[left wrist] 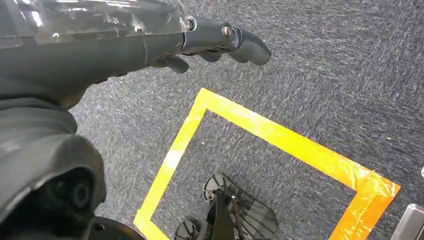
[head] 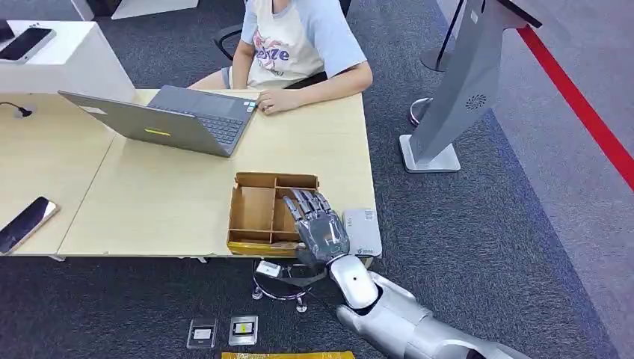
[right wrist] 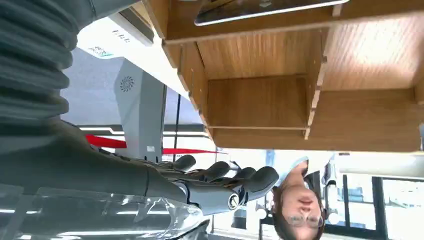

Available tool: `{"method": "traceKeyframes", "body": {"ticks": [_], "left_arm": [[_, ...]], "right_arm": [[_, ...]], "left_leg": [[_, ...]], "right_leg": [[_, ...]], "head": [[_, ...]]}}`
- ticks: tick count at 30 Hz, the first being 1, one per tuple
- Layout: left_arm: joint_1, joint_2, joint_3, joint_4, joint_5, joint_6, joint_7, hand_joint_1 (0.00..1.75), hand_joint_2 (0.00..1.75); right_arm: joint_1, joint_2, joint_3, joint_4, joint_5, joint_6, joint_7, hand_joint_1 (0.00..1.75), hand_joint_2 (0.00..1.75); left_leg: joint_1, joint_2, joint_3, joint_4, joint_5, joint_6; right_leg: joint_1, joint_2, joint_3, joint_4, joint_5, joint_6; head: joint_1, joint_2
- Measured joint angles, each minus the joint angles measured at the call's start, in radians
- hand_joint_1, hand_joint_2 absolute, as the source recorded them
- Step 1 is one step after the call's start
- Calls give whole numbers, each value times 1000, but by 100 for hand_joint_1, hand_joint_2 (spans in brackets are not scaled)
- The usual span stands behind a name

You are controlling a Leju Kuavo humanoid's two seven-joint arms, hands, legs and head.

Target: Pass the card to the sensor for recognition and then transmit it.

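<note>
An open wooden box (head: 258, 212) with several compartments sits at the table's front edge. My right hand (head: 318, 224) hovers over its right side, fingers stretched out and apart, holding nothing. In the right wrist view those fingers (right wrist: 220, 175) stay clear of the wooden box (right wrist: 260, 100), and a flat shiny card (right wrist: 260, 10) lies in one compartment. A flat grey sensor (head: 362, 230) lies on the table just right of the box, beside the hand. My left hand (left wrist: 220, 42) hangs over the carpet with its fingers out and nothing in it.
A person (head: 299, 45) sits at the far side by a grey laptop (head: 179, 120). A phone (head: 26, 223) lies on the left table. A grey kiosk stand (head: 448, 97) is on the carpet at the right. Small cases (head: 243, 329) lie on the floor below the table edge.
</note>
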Motion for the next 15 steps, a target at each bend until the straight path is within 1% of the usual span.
{"method": "traceKeyframes", "body": {"ticks": [10,15], "left_arm": [[0,0,0,0,9,0,-8,0,0],[0,0,0,0,9,0,-11,0,0]], "right_arm": [[0,-16,-5,-62,2,8,0,0,175],[1,-20,-5,-81,-12,37,-5,0,175]], "left_leg": [[0,0,0,0,0,0],[0,0,0,0,0,0]], "right_leg": [[0,0,0,0,0,0],[0,0,0,0,0,0]], "head": [[0,0],[0,0]]}}
